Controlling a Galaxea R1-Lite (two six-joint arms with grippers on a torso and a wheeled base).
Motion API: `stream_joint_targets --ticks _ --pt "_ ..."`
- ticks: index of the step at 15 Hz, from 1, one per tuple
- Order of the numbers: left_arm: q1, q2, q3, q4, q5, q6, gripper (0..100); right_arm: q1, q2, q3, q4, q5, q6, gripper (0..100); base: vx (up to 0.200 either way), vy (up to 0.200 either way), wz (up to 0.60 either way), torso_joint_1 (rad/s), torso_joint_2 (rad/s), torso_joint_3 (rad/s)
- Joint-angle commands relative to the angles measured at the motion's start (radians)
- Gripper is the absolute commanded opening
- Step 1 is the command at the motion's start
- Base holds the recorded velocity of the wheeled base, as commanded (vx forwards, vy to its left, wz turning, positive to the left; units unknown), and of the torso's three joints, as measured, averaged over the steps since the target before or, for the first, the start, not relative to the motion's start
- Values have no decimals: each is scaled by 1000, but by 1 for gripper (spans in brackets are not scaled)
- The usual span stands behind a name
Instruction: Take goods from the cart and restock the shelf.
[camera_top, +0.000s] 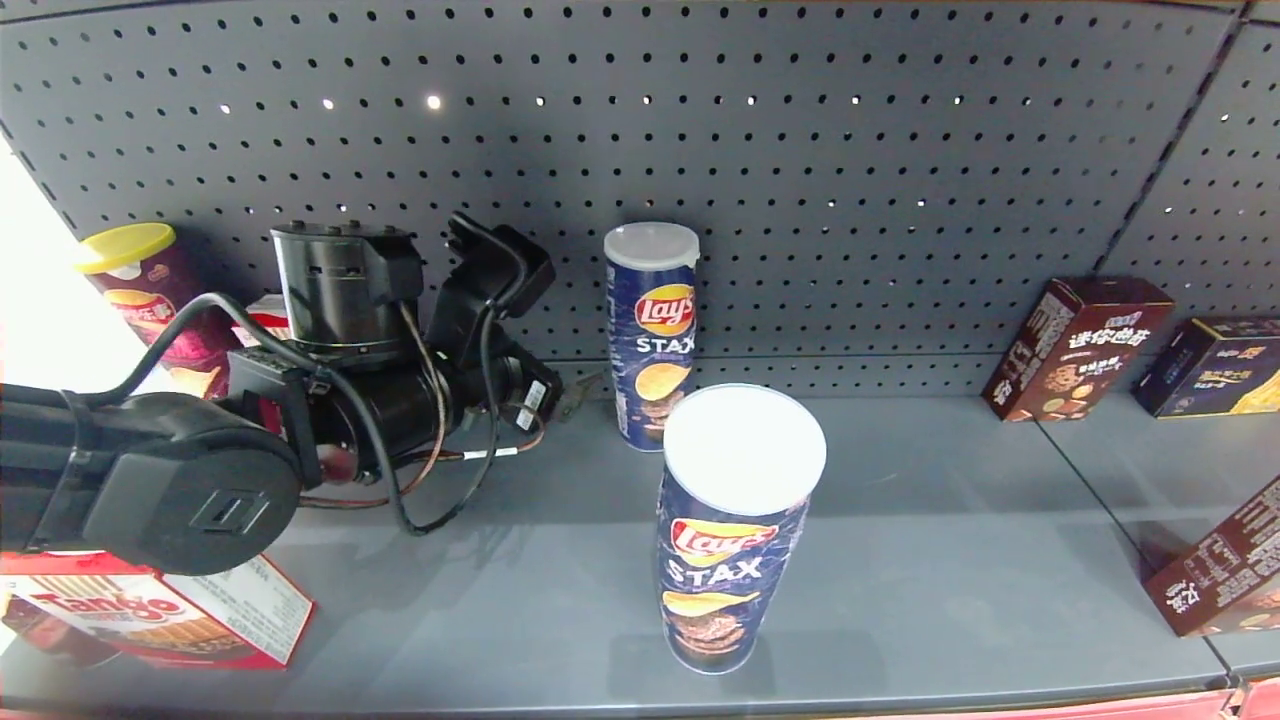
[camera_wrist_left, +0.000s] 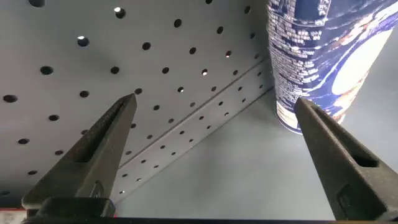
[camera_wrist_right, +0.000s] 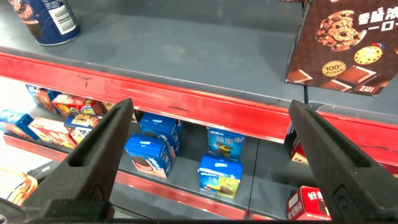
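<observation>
Rear chip can (camera_top: 651, 335) standing upright on the grey shelf (camera_top: 950, 560), close against the pegboard (camera_top: 800, 150); front chip can (camera_top: 735, 530) standing upright nearer the shelf's front edge, slightly to the right and apart from the first. Left gripper (camera_wrist_left: 216, 102) hovering low over the shelf just beside the rear chip can, pointing at the pegboard, fingers spread wide and gripping nothing. Right gripper (camera_wrist_right: 211, 104) hanging in front of the shelf's red edge (camera_wrist_right: 74, 78), fingers likewise spread, carrying nothing, with blue boxes (camera_wrist_right: 149, 152) lying on a lower shelf beyond. Purple can (camera_top: 150, 300) with a yellow lid standing at far left behind the left arm, red wafer box (camera_top: 170, 610) lying at front left, brown box (camera_top: 1085, 345) and dark blue box (camera_top: 1215, 365) standing at the right by the pegboard.
</observation>
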Motion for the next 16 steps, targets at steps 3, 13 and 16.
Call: stream_joint_targets --ticks 3,13,16 --pt "1 66 -42 0 8 -3 100 0 1 0 -1 0 0 100 0 0 0 0 0 0" --pt "-9 93 -56 0 7 -4 100 0 1 0 1 0 0 100 0 0 0 0 0 0" --pt "-10 96 -65 3 7 -4 100 0 1 0 -1 0 0 100 0 0 0 0 0 0"
